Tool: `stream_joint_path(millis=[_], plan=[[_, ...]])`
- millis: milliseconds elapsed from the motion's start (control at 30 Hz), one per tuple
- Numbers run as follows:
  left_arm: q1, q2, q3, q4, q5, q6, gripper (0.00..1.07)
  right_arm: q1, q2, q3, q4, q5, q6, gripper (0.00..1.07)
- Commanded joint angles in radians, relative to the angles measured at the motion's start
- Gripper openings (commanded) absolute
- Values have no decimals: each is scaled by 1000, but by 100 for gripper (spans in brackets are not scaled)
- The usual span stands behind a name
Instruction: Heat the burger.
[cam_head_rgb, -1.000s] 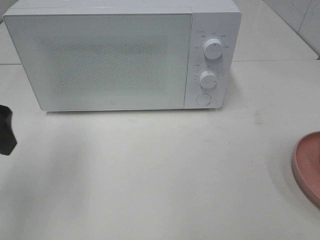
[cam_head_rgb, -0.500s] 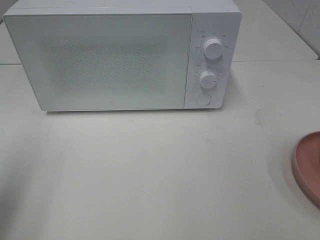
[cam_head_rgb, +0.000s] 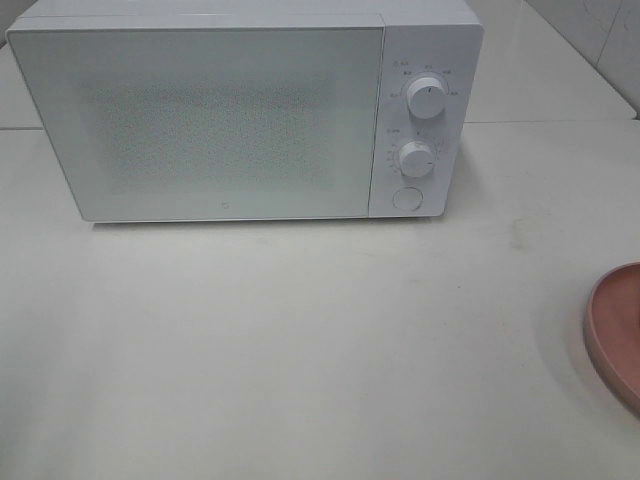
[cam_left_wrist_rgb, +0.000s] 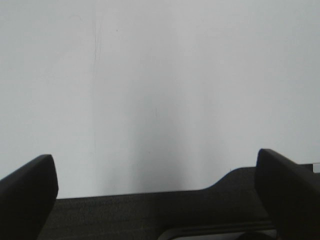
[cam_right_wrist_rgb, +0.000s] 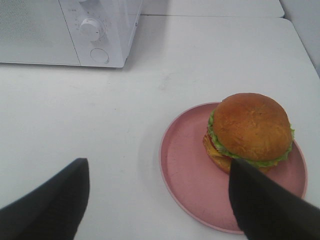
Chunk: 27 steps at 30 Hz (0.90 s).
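The high camera looks steeply down on the worktop (cam_head_rgb: 300, 350), with the microwave (cam_head_rgb: 230, 110) filling the upper part of its frame and the pink plate (cam_head_rgb: 615, 335) cut off at the right edge. The right wrist camera looks obliquely across the same worktop, sharing the microwave at upper left and the plate at lower right. The left wrist camera faces a bare pale surface at close range.

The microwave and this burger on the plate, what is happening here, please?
Nothing is being handled right now. The microwave stands on the white table with its door shut. The burger sits on the pink plate, off to the microwave's right. The right gripper hovers open near the plate, holding nothing. The left gripper is open too, over bare table. The burger is not yet in the microwave.
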Motion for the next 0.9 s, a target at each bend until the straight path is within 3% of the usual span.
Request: stream_joint_path(millis=[33, 600, 733, 900], plan=[[0, -53, 5, 5, -12, 7, 100, -3, -28, 3, -3, -11, -12, 75], [4, -419, 5, -24, -17, 6, 100, -3, -28, 3, -3, -11, -12, 75], [90, -447, 5, -25, -17, 6, 100, -3, -28, 3, -3, -11, -12, 75], [139, -447, 5, -24, -17, 6, 100, -3, -28, 3, -3, -11, -12, 75]])
